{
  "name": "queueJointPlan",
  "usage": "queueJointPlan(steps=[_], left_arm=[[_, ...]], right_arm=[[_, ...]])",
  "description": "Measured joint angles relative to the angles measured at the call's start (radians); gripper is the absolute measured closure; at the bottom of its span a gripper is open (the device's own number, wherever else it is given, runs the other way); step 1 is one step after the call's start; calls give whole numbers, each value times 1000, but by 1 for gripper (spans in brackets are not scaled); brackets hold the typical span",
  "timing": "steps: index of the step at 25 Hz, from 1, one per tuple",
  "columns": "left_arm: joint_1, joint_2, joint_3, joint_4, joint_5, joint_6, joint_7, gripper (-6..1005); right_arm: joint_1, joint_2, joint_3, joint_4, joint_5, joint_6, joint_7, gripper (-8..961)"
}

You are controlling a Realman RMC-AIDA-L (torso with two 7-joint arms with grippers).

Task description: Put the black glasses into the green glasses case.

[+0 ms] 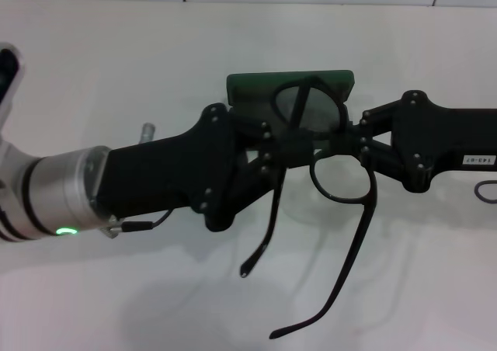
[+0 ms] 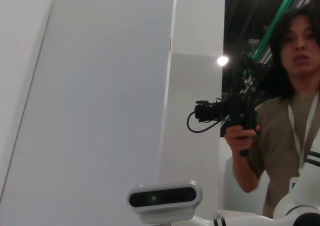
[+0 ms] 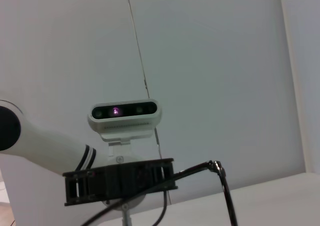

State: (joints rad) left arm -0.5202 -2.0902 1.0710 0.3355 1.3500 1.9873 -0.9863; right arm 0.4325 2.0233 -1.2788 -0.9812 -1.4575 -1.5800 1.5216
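— Where are the black glasses (image 1: 339,182) sitting?

— Both arms are holding them in the air just in front of the green glasses case (image 1: 289,92). The left gripper (image 1: 268,155) is pinching a temple and the right gripper (image 1: 362,143) is pinching the frame near the bridge, temples dangling open towards the robot.

— Risk?

— I'm guessing those unfolded temples are going to catch on the case rim, or the two grippers pulling apart could be twisting the thin frame.
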Motion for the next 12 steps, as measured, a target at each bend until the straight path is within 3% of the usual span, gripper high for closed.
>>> queueJointPlan(steps=[12], left_arm=[[-41, -8, 0, -70, 1, -48, 42, 972]], right_arm=[[22, 0, -16, 53, 59, -37, -27, 899]])
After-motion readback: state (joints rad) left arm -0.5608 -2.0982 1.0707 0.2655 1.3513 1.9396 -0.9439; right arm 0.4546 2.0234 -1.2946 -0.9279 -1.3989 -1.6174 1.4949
